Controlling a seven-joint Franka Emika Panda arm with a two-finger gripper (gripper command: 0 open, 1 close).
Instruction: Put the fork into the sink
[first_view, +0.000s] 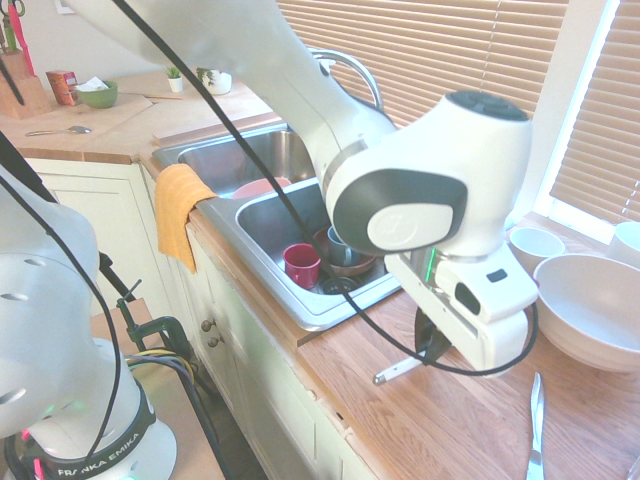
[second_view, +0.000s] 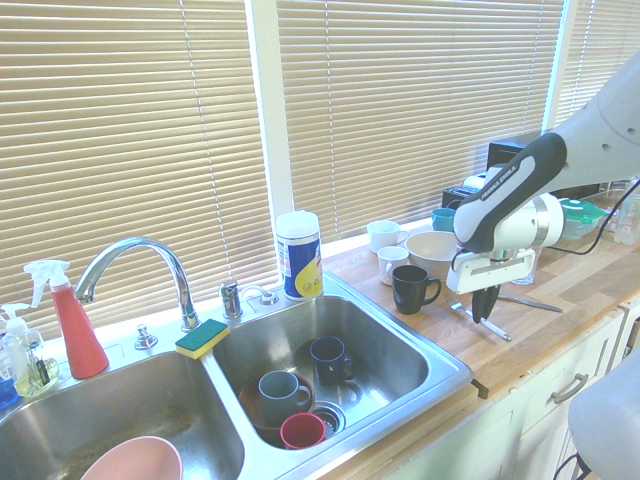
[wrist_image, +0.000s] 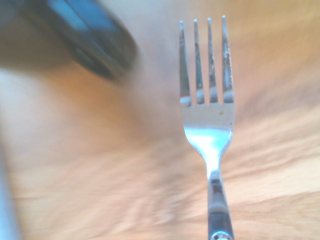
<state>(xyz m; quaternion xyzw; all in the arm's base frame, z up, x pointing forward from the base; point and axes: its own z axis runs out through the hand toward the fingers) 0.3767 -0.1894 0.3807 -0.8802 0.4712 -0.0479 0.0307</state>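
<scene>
Second exterior view, and down at the right of the frame went the gripper (second_view: 484, 312), fingers pinched together on the fork (second_view: 496, 329), well above the wooden counter (second_view: 455, 338)! The black mug (second_view: 410, 290) stood nearby, to the left. Lower centre, the steel sink (second_view: 392, 345) held mugs, the red one (second_view: 303, 431) nearest the camera.

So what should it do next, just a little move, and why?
Probably move the fork toward the sink: the hand looks closed around its handle, well above the counter, and the sink lies off beside it, behind a raised rim.
</scene>
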